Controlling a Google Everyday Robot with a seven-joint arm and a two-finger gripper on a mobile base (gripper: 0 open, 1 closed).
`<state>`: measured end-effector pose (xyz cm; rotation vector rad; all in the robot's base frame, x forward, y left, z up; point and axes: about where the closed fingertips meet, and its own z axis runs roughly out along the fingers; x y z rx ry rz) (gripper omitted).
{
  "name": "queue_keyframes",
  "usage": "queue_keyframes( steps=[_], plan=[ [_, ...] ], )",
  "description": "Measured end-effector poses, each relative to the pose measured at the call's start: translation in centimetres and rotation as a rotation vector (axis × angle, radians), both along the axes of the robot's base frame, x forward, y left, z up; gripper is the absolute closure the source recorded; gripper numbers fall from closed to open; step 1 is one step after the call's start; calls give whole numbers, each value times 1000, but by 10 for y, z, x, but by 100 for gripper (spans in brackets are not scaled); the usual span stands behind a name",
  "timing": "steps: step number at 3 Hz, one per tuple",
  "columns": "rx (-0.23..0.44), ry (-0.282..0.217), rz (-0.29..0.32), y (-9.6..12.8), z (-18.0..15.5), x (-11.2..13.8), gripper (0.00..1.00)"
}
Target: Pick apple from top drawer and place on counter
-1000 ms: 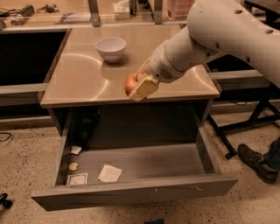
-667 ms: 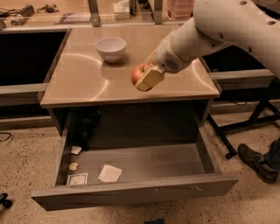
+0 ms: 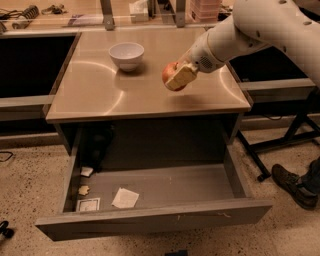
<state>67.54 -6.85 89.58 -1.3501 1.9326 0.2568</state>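
The gripper [image 3: 176, 77], at the end of the white arm reaching in from the upper right, is shut on the red apple [image 3: 169, 73]. It holds the apple just above the right-middle of the beige counter [image 3: 95, 95]; a cream finger [image 3: 181, 76] covers the apple's near side. The top drawer [image 3: 150, 220] stands pulled open below the counter, grey floor showing, with no apple in it.
A white bowl [image 3: 126, 54] stands on the counter's back left. Paper scraps [image 3: 124, 198] and small bits [image 3: 83, 190] lie at the drawer's left. A cluttered wooden bench [image 3: 75, 15] runs behind. A person's shoe [image 3: 292, 186] and a stand's legs [image 3: 280, 145] are at the right.
The gripper has carried the apple away from the front edge, further over the counter towards the middle. Drawer and bowl have not moved.
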Motion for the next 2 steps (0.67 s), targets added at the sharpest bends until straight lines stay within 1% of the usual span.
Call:
queue_keyframes(
  steps=[1,2],
  plan=[
    [27,39,-34,-8,-21,14,100],
    [46,78,-50,-10,-43,20,100]
  ],
)
